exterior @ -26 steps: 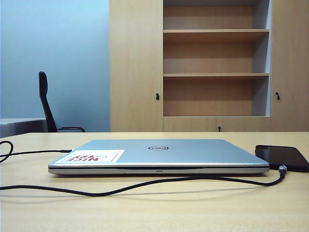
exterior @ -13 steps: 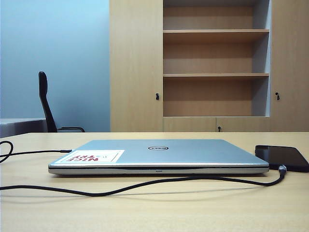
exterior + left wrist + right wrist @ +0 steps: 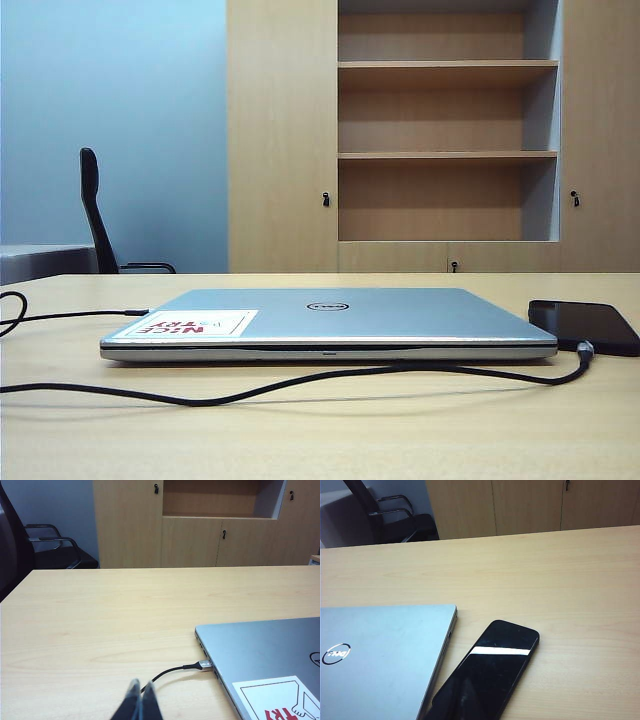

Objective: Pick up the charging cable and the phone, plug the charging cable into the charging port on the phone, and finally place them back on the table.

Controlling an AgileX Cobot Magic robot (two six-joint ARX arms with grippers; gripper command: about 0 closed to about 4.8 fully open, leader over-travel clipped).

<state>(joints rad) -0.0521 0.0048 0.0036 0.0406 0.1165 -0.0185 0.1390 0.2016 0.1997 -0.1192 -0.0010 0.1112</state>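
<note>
An office room with a blue wall, a wooden cabinet (image 3: pixel 440 135) with open shelves and a black chair (image 3: pixel 98 210) stands behind the wide beige worktop (image 3: pixel 330 430). A closed silver laptop (image 3: pixel 330 320) with a sticker lies in the middle of it. The phone (image 3: pixel 585 325) lies flat, screen up, just beside the laptop's right edge. The charging cable (image 3: pixel 250 388) runs across the front of the laptop, and its grey plug (image 3: pixel 585 349) sits at the phone's near edge, apparently seated in the charging port, though the opening itself is too small to make out. The cable's other end is plugged into the laptop's side, as the left wrist view shows.

Neither arm appears in the exterior view. The left hand (image 3: pixel 139 702) hangs low over the worktop near the cable, its fingers pressed together and holding nothing. The right hand (image 3: pixel 451 703) shows only as a dark blur over the phone's near end; its fingers are together, and I see nothing held.

Judging from this layout, phone and cable already lie joined on the worktop, so the task looks finished or nearly so. What remains is likely to draw both arms clear without snagging the cord.
</note>
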